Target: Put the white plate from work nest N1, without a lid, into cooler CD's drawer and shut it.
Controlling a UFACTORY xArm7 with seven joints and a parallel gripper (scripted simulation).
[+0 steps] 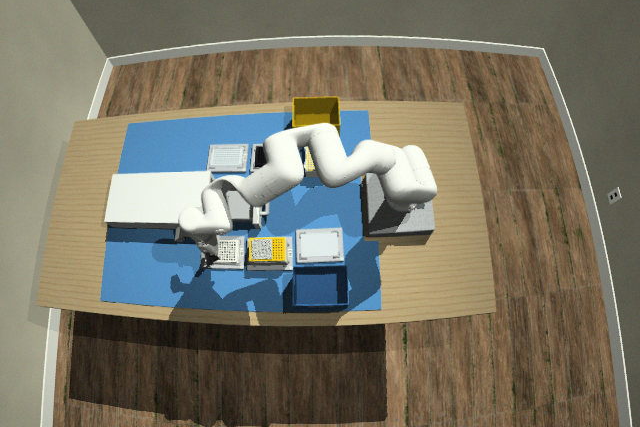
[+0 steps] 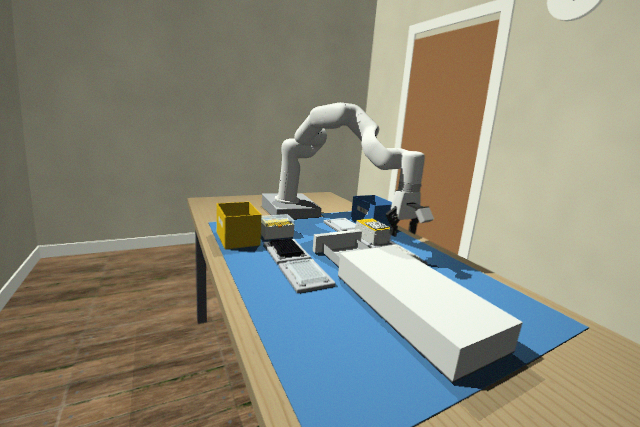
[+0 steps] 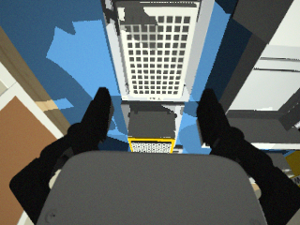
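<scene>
The white plate (image 1: 230,249) with its grid of wells lies uncovered in work nest N1 on the blue mat; in the wrist view (image 3: 157,52) it lies ahead of the fingertips. My gripper (image 1: 206,258) is open and empty, above the plate's end that is farthest from the arm's base. It also shows in the side view (image 2: 403,221) and the wrist view (image 3: 155,114). The cooler CD (image 1: 155,198) is a long white box. Its drawer (image 2: 337,241) stands pulled out toward the arm's base; the arm mostly hides it from above.
A yellow tip box (image 1: 267,249) stands right beside the plate, then a nest with a lidded plate (image 1: 319,245) and a blue bin (image 1: 320,285). A yellow bin (image 1: 315,111), a white plate (image 1: 227,157) and a black plate (image 2: 287,247) lie beyond the cooler.
</scene>
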